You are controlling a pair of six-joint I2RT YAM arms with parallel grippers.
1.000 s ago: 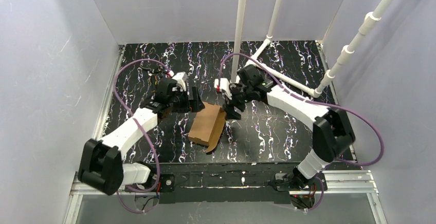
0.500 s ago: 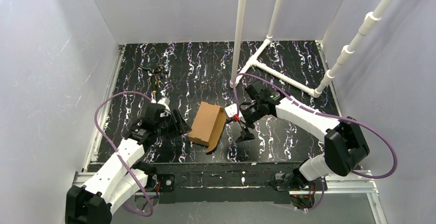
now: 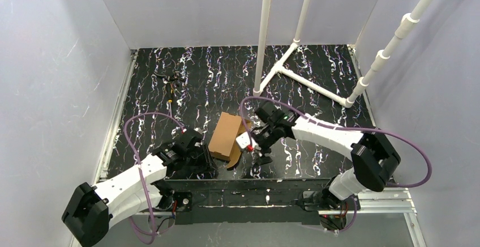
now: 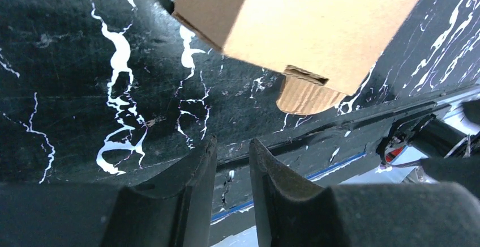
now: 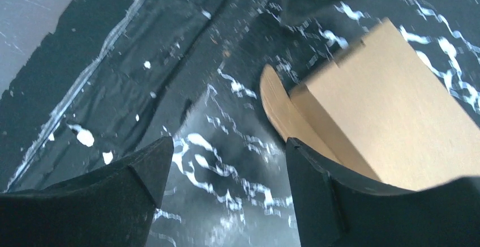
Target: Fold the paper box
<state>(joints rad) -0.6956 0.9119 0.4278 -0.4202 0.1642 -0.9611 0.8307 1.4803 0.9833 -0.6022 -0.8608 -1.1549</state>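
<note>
Both arms are down at the near end now! A second ago they flanked the far end of the paper box (image 3: 225,135), one at its 10 o'clock and one at its 2 o'clock. Both have since swung toward the 6 o'clock side of the table (image 3: 317,71).

The left gripper (image 4: 233,145) sits low at the box's 7 o'clock, just off the near-left corner and not touching it. Its jaws were wide a moment ago and have drawn in to a narrow slit with nothing between them. The right gripper (image 5: 229,145) hangs at the box's 4 o'clock with its jaws spread wide, and it holds nothing either. One of its fingers (image 5: 317,190) is just beside the box's side wall, though I cannot tell from here whether it touches.

The box itself has hardly budged. It lies a little toward 6 o'clock from the middle of the table, long axis running roughly 12 to 6, already a closed-looking brown block on top. The round-ended flap (image 3: 233,159) along its right side hasn't gone in and pokes out toward 6 o'clock (the left wrist view shows it curling out from under the end wall).

So my read is that the far end is finished with and the work has moved to this last loose flap. The narrowed left jaws look set to push or brace, and the wide right jaws look set to catch the flap and tuck it. If the box isn't braced, it may just slide away.
</note>
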